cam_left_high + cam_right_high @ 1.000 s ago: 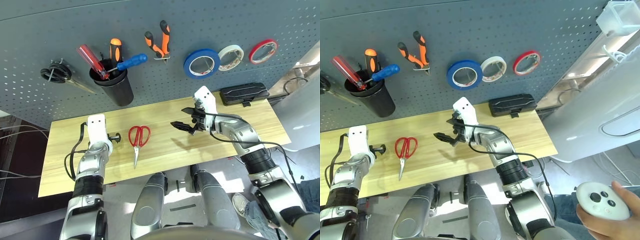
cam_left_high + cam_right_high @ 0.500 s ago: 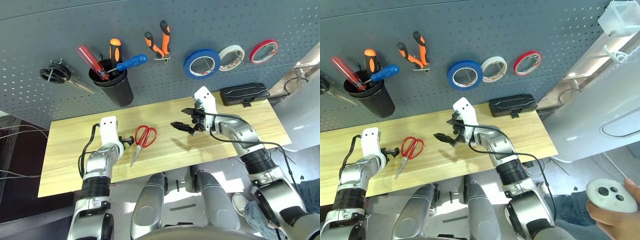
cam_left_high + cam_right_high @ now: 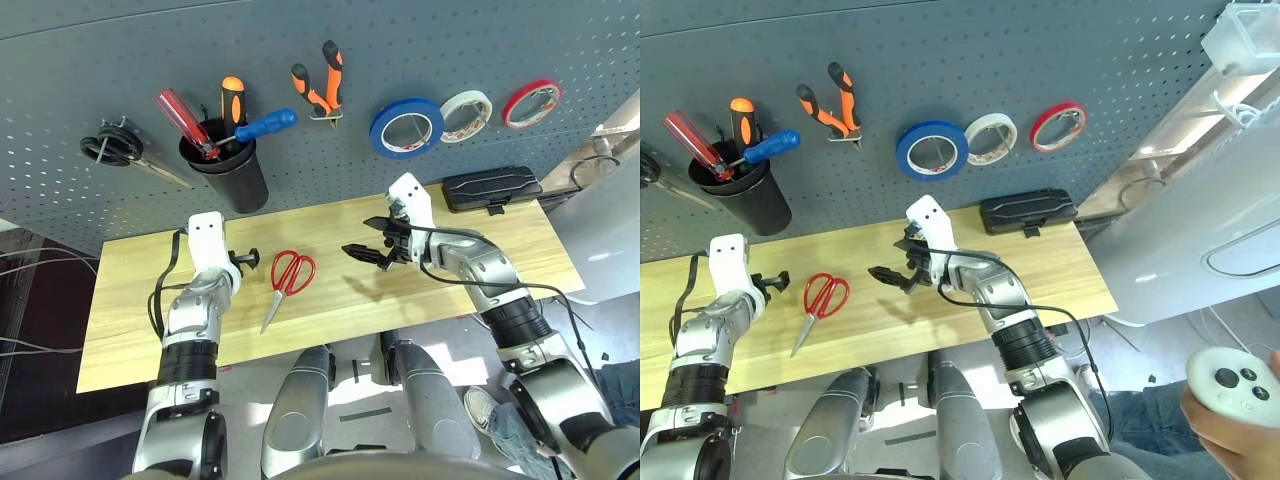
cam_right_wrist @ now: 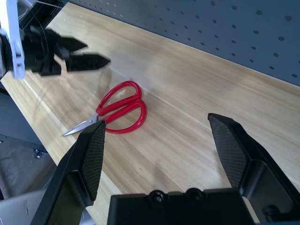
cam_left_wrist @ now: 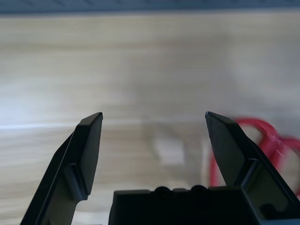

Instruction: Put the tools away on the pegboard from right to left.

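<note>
The red-handled scissors [image 3: 288,277] lie flat on the wooden table [image 3: 480,250], blades pointing toward its front-left. My left gripper [image 3: 247,262] hovers open just left of the handles, apart from them; in the left wrist view the scissors [image 5: 265,143] show beside one finger. My right gripper [image 3: 357,236] stands open above the table to the scissors' right, holding nothing. On the pegboard [image 3: 420,40] hang the blue tape roll [image 3: 405,127] and the orange-and-black pliers [image 3: 320,85]. The blue-handled screwdriver [image 3: 262,124] sits in the black cup [image 3: 230,172].
Black-handled scissors [image 3: 115,145] hang at the pegboard's left. A white tape roll [image 3: 466,113] and a red one [image 3: 530,102] hang at its right. A black case [image 3: 490,188] lies at the table's back right. Two more screwdrivers stand in the cup.
My left gripper reached the scissors, nudged them right and turned them, then drew back a little to the left. The right arm has not moved.
</note>
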Available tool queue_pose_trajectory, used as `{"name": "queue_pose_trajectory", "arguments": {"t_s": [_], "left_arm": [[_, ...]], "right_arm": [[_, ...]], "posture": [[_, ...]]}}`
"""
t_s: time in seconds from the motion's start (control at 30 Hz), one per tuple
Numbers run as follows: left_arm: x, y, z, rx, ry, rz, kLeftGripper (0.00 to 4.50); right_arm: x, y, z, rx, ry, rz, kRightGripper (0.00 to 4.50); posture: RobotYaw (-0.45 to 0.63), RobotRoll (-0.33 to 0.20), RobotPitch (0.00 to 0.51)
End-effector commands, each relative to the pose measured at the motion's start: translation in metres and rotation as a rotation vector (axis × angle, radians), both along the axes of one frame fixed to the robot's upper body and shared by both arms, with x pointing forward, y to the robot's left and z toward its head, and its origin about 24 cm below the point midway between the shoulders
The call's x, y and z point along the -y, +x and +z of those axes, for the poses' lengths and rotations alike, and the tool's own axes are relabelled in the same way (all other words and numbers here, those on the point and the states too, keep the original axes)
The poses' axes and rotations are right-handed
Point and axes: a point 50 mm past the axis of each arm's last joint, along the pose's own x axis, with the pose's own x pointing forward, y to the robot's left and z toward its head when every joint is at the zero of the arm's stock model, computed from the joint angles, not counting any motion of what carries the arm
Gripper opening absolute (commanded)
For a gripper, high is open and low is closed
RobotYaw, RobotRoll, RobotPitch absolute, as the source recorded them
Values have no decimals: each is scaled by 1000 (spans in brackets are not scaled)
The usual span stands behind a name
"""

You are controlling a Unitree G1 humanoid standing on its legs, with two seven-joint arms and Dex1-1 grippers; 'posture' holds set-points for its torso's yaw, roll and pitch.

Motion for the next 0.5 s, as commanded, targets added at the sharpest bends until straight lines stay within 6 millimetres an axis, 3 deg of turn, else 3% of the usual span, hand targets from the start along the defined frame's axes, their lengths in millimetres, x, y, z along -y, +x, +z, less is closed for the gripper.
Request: {"name": "queue_pose_trajectory", "arguments": {"t_s": [0.03, 0.5], "left_arm": [[10, -11, -15, -85, -23, -48, 4482], [19, -9, -37, -200, 147, -178, 4482]], "right_arm": [[0, -4, -7, -31, -11, 8, 4500], [-1, -3, -8, -37, -8, -1, 4500]], "posture": [[64, 0, 299], [61, 0, 299]]}}
